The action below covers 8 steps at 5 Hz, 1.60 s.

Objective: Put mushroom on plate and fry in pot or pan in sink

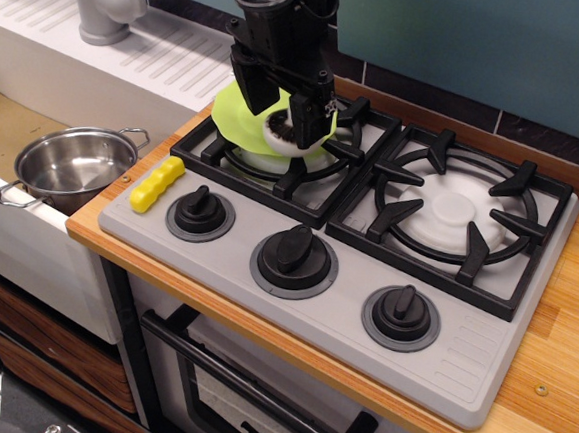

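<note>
My gripper [279, 123] is low over the lime-green plate [232, 114], which lies on the left burner of the toy stove. Its black fingers stand on either side of the white mushroom [280, 133], dark gills showing, and are opening right at the plate's surface. The yellow ridged fry [158, 184] lies on the stove's front left corner, well apart from the gripper. The shiny steel pot [73, 164] stands empty in the sink [0, 129] at the left.
A grey tap [104, 1] stands on the ribbed drainboard [172, 57] at the back left. Black burner grates [450, 214] and three black knobs [295, 252] cover the stove. A wooden counter [562, 328] edges it on the right.
</note>
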Motion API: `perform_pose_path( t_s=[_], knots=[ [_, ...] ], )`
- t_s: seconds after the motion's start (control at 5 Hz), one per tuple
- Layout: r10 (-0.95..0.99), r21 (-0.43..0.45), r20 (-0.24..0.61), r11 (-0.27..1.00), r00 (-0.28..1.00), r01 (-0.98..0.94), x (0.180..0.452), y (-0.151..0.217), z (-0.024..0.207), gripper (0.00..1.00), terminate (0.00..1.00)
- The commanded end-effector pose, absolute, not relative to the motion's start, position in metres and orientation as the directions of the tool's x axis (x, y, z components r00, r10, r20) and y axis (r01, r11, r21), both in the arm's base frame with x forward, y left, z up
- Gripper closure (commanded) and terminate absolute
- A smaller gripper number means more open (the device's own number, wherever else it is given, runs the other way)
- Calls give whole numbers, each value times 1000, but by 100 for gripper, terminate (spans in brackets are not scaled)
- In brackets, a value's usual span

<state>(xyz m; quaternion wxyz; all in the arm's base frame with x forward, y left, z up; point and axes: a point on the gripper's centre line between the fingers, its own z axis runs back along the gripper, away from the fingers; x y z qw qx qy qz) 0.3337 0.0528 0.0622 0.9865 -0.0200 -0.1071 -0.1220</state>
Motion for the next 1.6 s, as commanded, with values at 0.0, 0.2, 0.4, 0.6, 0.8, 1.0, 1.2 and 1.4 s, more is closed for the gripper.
perform_pose_path(
  t_s=[0.0, 0.2, 0.4, 0.6, 0.8, 1.0, 1.2, 1.4],
  knots=[
    [-232, 20, 254, 972, 939, 234, 337, 47, 108, 0, 0],
    [-229, 25, 223, 973, 948, 229, 331, 44, 126, 0, 0],
    [-251, 48, 181, 968, 951, 247, 328, 40, 145, 0, 0],
    [-251, 48, 181, 968, 951, 247, 328, 40, 145, 0, 0],
    [-251, 48, 181, 968, 951, 247, 328, 40, 145, 0, 0],
    [-251, 48, 181, 968, 951, 247, 328, 40, 145, 0, 0],
    [-251, 48, 181, 968, 951, 247, 328, 40, 145, 0, 0],
    [-262, 158, 216, 960, 941, 231, 321, 50, 145, 0, 0]
  ],
)
